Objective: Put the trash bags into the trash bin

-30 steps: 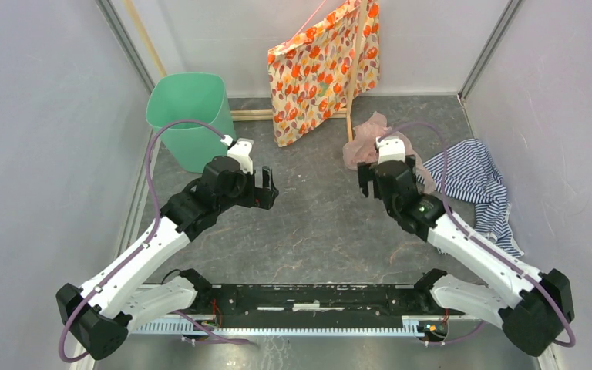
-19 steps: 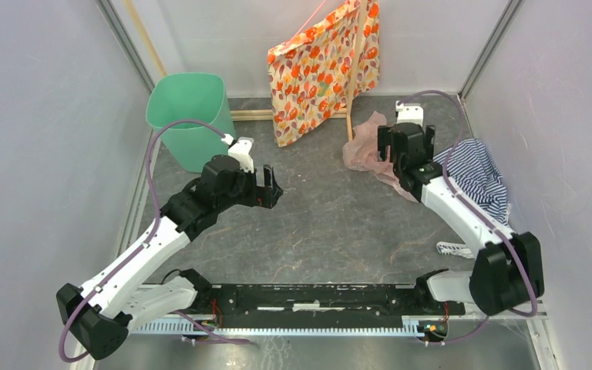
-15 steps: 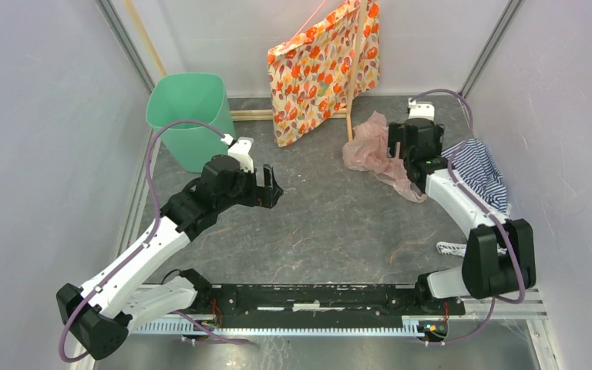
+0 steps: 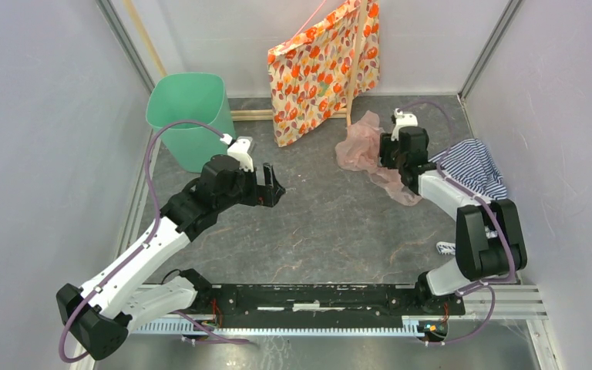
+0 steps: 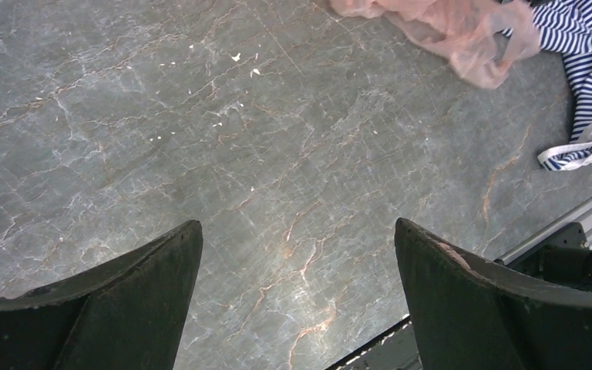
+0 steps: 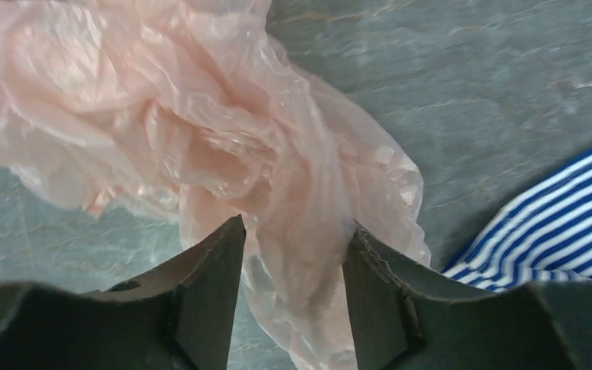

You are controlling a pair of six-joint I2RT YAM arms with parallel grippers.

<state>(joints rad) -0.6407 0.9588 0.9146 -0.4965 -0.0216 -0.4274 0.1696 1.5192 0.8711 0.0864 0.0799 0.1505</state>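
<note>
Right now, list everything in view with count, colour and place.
trash bag: one, translucent pink, crumpled on the table, back right.
trash bin: one, mint green, back left.
floral bag: one, orange patterned, against the back wall.
striped cloth: one, blue and white, right of the trash bag.
wooden sticks: three, tan, at the back.
table: one, grey marbled, under everything.
left hand: one, black, open over bare table.
right hand: one, black, fingers either side of the trash bag.

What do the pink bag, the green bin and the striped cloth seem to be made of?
Pink bag: thin plastic film, translucent, with glossy crinkles.
Green bin: probably moulded plastic, with smooth, even walls.
Striped cloth: soft fabric, perhaps knit, lying in loose folds.
</note>
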